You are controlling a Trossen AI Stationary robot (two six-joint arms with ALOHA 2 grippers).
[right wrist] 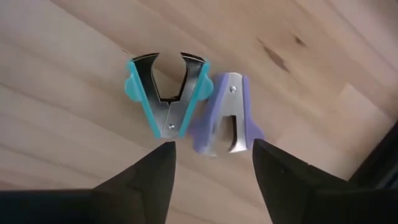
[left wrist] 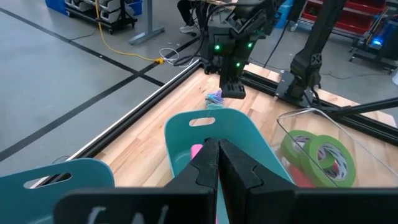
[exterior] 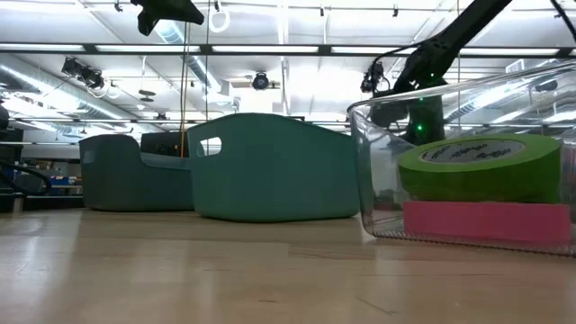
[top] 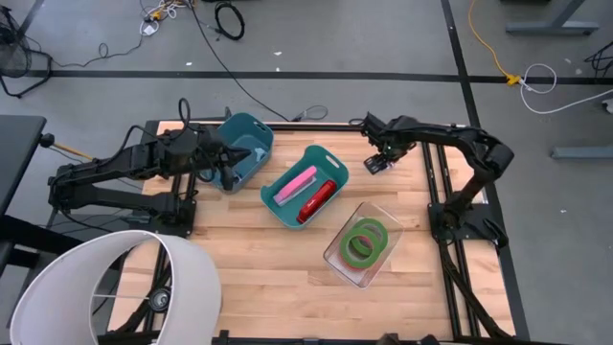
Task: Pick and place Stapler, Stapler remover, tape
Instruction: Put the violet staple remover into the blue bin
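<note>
Two staple removers lie flat on the wood, side by side: a teal one [right wrist: 165, 93] and a purple one [right wrist: 227, 112]. My right gripper [right wrist: 211, 149] hovers above them, open, with one finger toward each side of the pair; it is near the table's far right part [top: 374, 158]. My left gripper [left wrist: 217, 152] is shut on nothing above the left teal bin [top: 244, 144]. The middle teal bin [top: 330, 158] holds a pink stapler [top: 295, 184] and a red stapler [top: 318, 199]. A green tape roll [exterior: 477, 166] sits on a pink one [exterior: 486, 220] inside a clear container [top: 337, 261].
The bins and the clear container stand in a diagonal row across the table's middle. A white round shade [top: 105, 287] covers the near left corner. Bare wood lies along the near edge [top: 287, 287]. The left wrist view shows the right gripper [left wrist: 233, 87] over the removers [left wrist: 214, 98].
</note>
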